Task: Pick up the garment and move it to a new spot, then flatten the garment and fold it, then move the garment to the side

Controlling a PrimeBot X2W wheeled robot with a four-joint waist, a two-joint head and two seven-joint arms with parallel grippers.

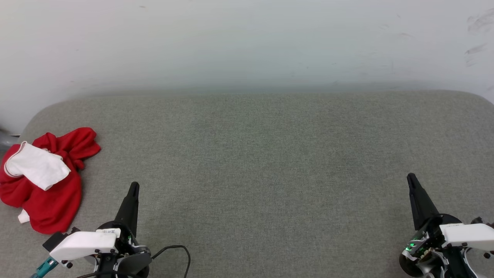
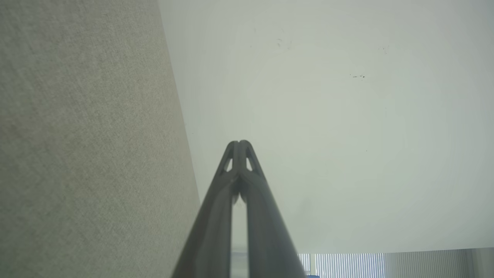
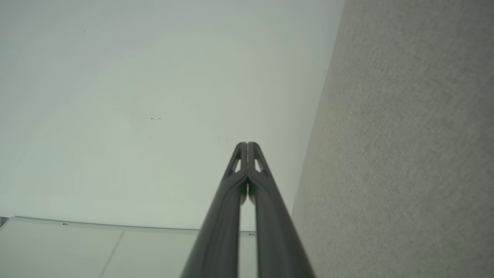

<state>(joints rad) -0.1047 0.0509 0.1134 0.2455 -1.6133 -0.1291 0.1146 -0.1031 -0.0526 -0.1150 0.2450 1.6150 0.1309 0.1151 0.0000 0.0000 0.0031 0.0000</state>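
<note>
Opening stage of the pick-up. The garment (image 1: pixel 50 204), a crumpled red heap with a white sleeve (image 1: pixel 36 166) lying across its top, sits at the far left of the grey fabric-covered bench (image 1: pixel 270 154). It is near the rounded rear-left corner and apparently reaches the left rim, though the frame edge cuts that off. The left end effector (image 1: pixel 134 188) hovers just right of the heap, apart from it, fingers pressed together. The right end effector (image 1: pixel 411 178), likewise closed, is well apart at the opposite side. Neither holds anything. A sound grasp calls for the left fingers to part first, then descend on a raised red fold rather than the loose sleeve, so the whole shirt lifts. The broad bare centre of the bench offers room for flattening. The pale wall (image 1: pixel 247 38) bounds the rear edge, and a black cable (image 1: pixel 183 251) trails beside the left wrist.
</note>
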